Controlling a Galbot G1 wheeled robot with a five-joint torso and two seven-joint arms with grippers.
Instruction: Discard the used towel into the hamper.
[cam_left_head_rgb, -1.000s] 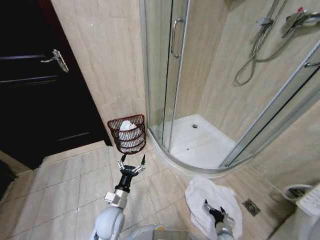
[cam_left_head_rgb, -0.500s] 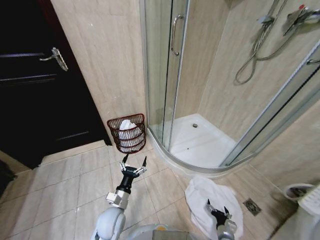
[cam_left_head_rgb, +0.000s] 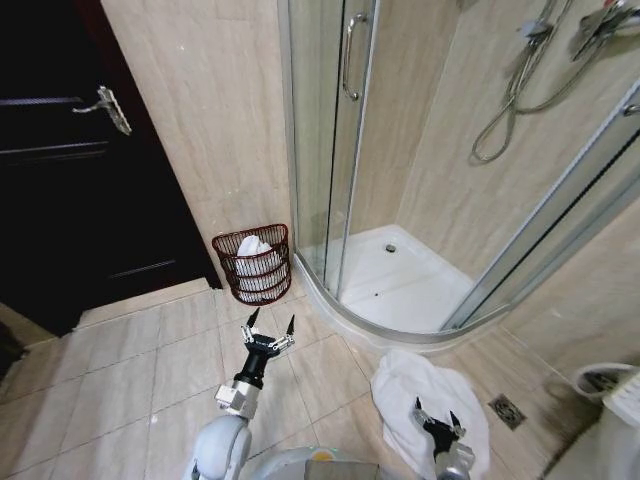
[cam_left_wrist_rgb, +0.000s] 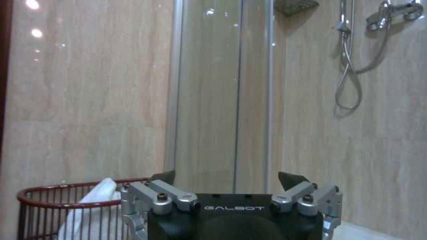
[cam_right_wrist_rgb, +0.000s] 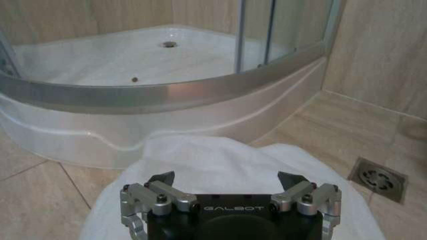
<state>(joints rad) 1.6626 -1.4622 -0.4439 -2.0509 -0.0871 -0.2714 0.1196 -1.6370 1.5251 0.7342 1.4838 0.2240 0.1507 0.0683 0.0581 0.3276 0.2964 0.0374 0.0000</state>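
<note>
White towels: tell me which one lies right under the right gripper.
The towel spread on the floor by the shower base, directly beneath the open right gripper. The other white towel sits bunched inside the hamper against the wall.

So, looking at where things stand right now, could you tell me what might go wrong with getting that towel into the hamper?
1. The white towel lies spread wide on the floor beneath the open right gripper; a pinch may catch one fold, leaving the rest dragging.
2. The hamper already holds white cloth, so a bulky towel could hang over its rim.
3. The hamper is tucked between wall and shower door; the open left gripper, hovering before it, could knock it.
</note>
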